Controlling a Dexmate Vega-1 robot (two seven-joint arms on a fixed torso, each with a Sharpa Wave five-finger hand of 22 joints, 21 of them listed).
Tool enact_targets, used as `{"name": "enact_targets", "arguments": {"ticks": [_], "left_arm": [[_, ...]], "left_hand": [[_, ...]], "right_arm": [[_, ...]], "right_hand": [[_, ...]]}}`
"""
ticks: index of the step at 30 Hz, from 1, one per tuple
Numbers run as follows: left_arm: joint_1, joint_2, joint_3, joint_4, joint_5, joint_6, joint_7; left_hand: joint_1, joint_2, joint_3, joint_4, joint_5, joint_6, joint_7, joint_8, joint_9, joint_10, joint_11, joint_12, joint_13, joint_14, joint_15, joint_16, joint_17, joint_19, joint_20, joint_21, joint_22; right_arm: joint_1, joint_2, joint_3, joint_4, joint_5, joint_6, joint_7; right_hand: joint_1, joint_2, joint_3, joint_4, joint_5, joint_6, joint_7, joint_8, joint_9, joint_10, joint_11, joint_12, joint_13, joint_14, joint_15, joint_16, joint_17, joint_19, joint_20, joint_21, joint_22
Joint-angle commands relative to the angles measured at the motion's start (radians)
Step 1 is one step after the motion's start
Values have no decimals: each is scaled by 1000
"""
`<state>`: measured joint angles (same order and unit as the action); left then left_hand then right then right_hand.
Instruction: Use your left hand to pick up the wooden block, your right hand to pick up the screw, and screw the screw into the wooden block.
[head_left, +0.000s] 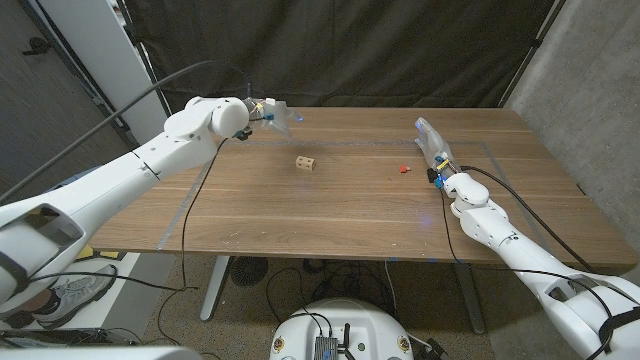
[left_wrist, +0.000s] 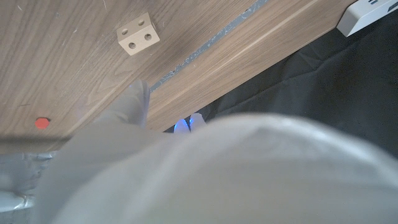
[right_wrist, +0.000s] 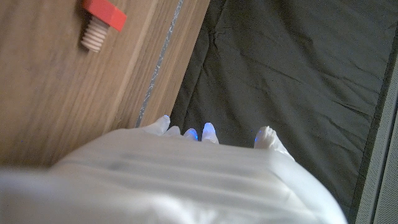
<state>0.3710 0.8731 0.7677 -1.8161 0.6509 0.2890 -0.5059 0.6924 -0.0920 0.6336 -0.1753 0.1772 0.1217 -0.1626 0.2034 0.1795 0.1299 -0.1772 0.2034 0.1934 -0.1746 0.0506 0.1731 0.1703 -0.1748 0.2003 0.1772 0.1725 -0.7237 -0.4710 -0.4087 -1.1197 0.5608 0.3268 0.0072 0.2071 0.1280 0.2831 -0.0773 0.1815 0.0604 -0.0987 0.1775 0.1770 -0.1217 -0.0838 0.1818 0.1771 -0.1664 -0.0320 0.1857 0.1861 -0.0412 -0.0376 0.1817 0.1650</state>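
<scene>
A small pale wooden block (head_left: 306, 162) with round holes in its faces sits on the table's middle; it also appears in the left wrist view (left_wrist: 138, 34). The screw (head_left: 403, 169), with a red head and a beige threaded shaft, lies on its side to the block's right (right_wrist: 99, 18). My left hand (head_left: 272, 113) hovers over the far left part of the table, behind and left of the block, holding nothing. My right hand (head_left: 432, 147) is just right of the screw with its fingers stretched away from me, holding nothing.
Grey tape lines (head_left: 185, 210) mark out a rectangle on the wooden table (head_left: 330, 215). A black curtain (head_left: 380, 50) hangs behind the table. A white power strip (left_wrist: 368, 14) lies beyond the table's far edge. A black cable (head_left: 195, 195) drapes from my left arm.
</scene>
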Motion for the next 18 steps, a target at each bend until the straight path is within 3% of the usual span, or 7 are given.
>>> {"name": "enact_targets", "arguments": {"ticks": [1, 18], "left_arm": [[-12, -23, 21, 4, 117, -35, -53], [4, -80, 46, 48, 254, -25, -56]], "left_hand": [[16, 2, -3, -1, 3, 0, -5, 1, 3, 11, -9, 6, 2, -9, 4, 6, 1, -160, 9, 4, 3], [74, -11, -8, -2, 5, 47, -20, 18, 4, 74, -26, 32, 10, 29, -9, 22, 2, -158, 11, 10, 3]], "right_arm": [[-9, 7, 7, 9, 13, 13, 5], [-41, 2, 15, -24, 20, 8, -19]], "right_hand": [[12, 0, 2, -3, 5, 5, -8, 6, 2, 0, -7, 5, 3, -64, 1, 7, 1, -6, -13, 6, 4], [16, 1, 3, -8, 5, 8, -10, 8, 2, 5, -10, 7, 3, -63, 0, 9, 1, -7, -11, 6, 4]]}}
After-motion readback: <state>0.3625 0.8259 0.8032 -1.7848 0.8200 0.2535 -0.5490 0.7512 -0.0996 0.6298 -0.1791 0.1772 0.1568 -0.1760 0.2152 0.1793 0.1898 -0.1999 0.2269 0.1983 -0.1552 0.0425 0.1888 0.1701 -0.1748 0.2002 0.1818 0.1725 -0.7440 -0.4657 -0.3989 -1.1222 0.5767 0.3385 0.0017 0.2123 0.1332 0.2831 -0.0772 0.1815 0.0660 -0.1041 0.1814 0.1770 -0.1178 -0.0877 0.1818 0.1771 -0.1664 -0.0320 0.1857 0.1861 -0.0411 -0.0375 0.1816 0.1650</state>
